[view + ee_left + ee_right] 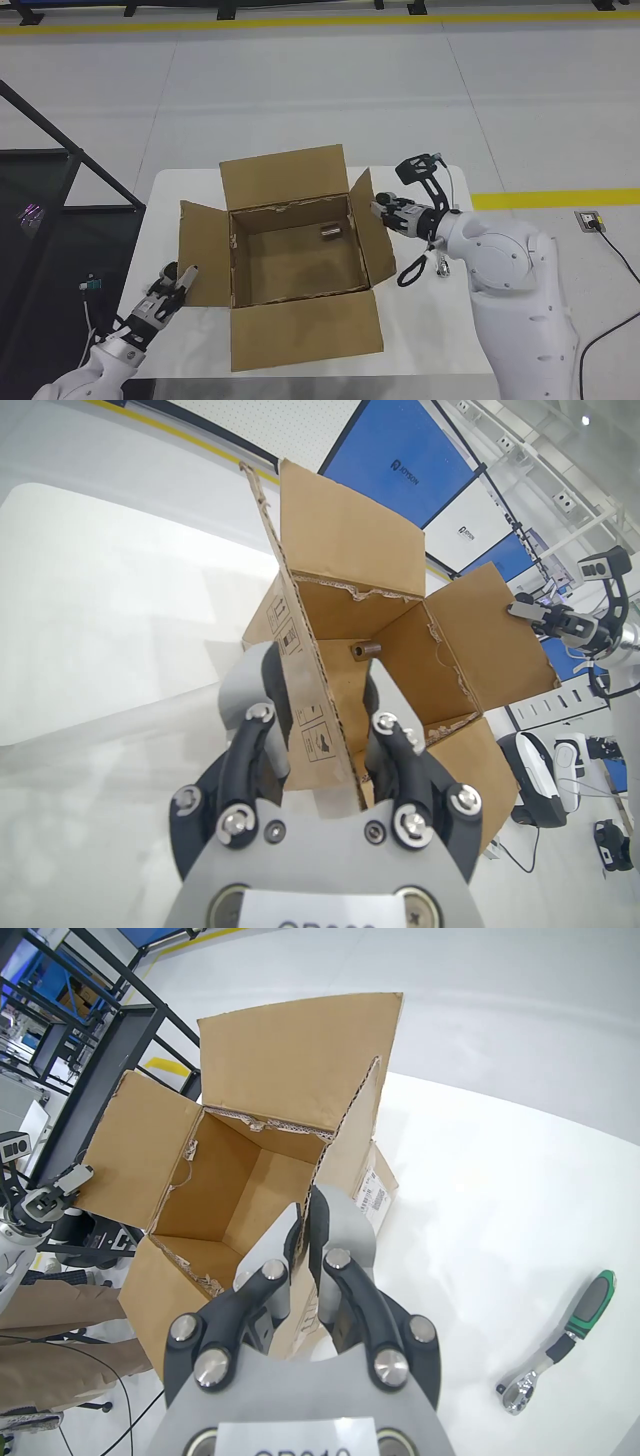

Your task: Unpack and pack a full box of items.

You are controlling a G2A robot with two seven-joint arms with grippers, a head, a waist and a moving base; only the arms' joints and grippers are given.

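Open brown cardboard box [285,180] on white table [185,190], small dark metal cylinder [331,232] inside, left gripper [322,665] spread wide astride left flap [205,255], right gripper [307,1223] pinching right flap [372,225], green-handled ratchet wrench [560,1345] beside right arm.

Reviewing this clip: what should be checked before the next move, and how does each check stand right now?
1. Right gripper shut on the right flap: ok.
2. Left gripper shut on the left flap: not ok, its fingers are apart, astride the flap.
3. Box emptied: not ok, a metal socket lies inside.
4. Ratchet on the table, clear of the box: ok.
5. Grip firmness: cannot tell.
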